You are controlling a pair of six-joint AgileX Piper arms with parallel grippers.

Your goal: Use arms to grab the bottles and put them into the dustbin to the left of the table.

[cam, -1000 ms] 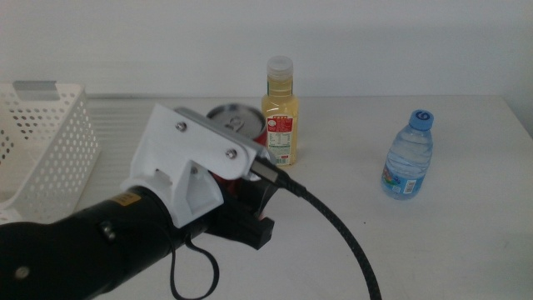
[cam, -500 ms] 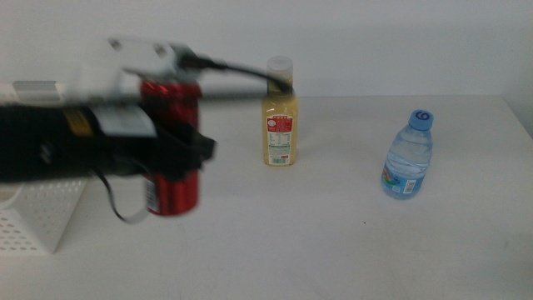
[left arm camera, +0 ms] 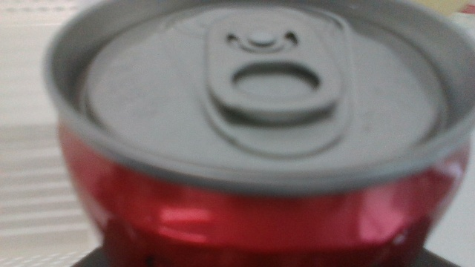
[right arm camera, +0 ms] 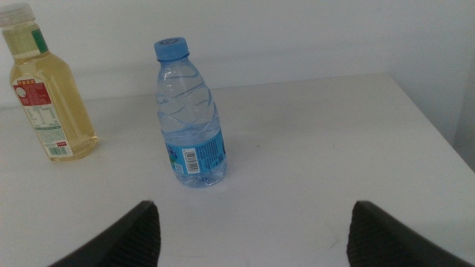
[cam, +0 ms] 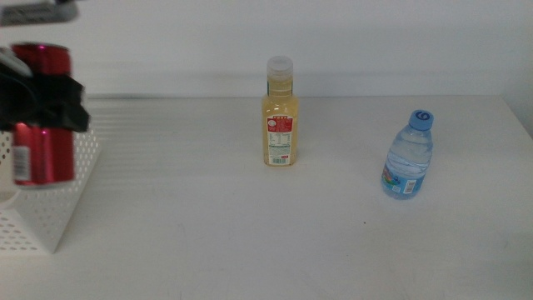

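Note:
My left gripper (cam: 43, 104) is shut on the red drink can (cam: 40, 125) and holds it upright in the air at the far left, over the near corner of the white perforated dustbin (cam: 58, 208). In the left wrist view the can's grey top (left arm camera: 256, 81) fills the picture. The yellow-liquid bottle (cam: 280, 117) stands upright mid-table, and the blue-capped water bottle (cam: 410, 158) stands to its right. My right gripper (right arm camera: 260, 237) is open and empty, low over the table, facing the water bottle (right arm camera: 189, 126) and the yellow bottle (right arm camera: 48, 96).
The white table (cam: 250, 233) stretches between the dustbin and the bottles. Its right edge (right arm camera: 438, 141) lies beyond the water bottle. A pale wall stands behind.
My left arm has lifted the red can from beside the yellow bottle and carried it left across the table to above the dustbin. Both bottles have not moved.

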